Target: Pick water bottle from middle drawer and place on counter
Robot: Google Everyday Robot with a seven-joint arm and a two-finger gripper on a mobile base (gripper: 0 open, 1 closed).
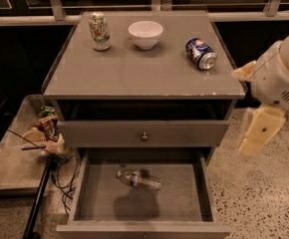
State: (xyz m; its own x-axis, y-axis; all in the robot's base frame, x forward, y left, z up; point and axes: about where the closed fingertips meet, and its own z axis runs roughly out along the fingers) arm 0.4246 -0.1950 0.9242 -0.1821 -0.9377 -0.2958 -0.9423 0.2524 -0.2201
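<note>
The water bottle [139, 179], clear with a white cap and a coloured label band, lies on its side on the floor of the open middle drawer [184, 199], near the back. The counter [139, 71] is the grey top of the cabinet above. My gripper [258, 132], a cream part hanging from the white arm, is at the right of the cabinet, beside the counter's front right corner, above and to the right of the drawer. It holds nothing that I can see.
On the counter stand a green soda can [99, 30] at back left and a white bowl [145, 34]; a blue soda can [201, 53] lies at back right. A closed drawer front with a knob [144, 135] sits above the open drawer. A low side table [10, 163] with clutter and cables [65, 176] is at left.
</note>
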